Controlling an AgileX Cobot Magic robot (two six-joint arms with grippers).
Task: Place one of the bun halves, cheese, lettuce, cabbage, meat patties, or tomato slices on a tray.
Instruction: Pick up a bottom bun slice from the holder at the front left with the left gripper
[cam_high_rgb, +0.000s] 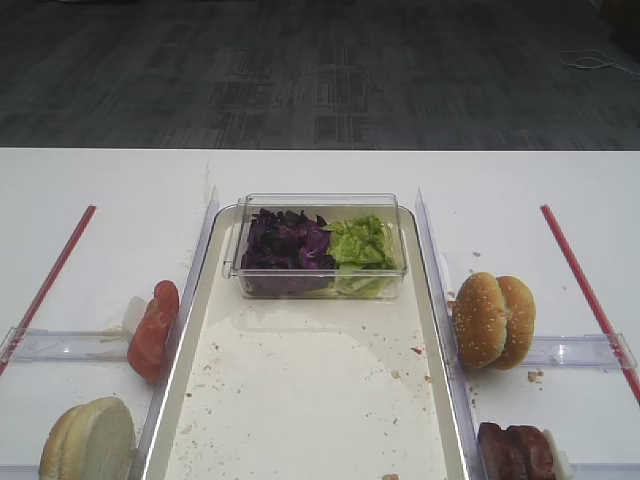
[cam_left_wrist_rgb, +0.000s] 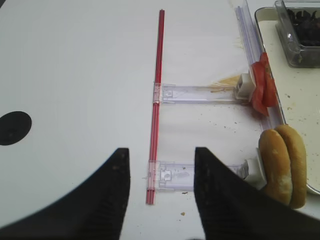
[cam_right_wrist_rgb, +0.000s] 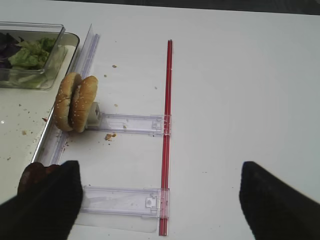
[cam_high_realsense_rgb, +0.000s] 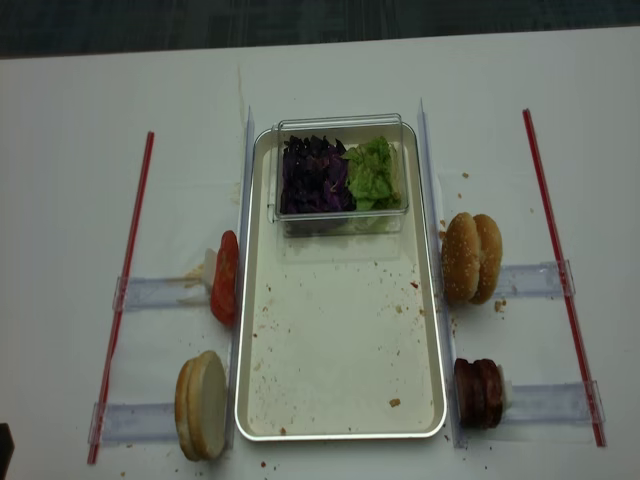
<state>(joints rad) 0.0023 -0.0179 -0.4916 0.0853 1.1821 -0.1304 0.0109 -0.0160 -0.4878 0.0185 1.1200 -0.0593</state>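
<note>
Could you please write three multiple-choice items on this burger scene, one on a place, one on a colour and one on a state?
1. Where does the clear tub sit?
A. at the far end of the tray
B. beside the meat patties
C. on the bare table left of the tray

2. What colour is the cabbage in the tub?
A. orange
B. white
C. dark purple

3. How do the tomato slices stand?
A. flat on the tray floor
B. on edge by the tray's left rim
C. inside the tub

Answers: 1 A, the tub rests inside the tray's far end; 2 C, purple shreds lie beside the green lettuce; 3 B, they stand upright outside the rim.
</note>
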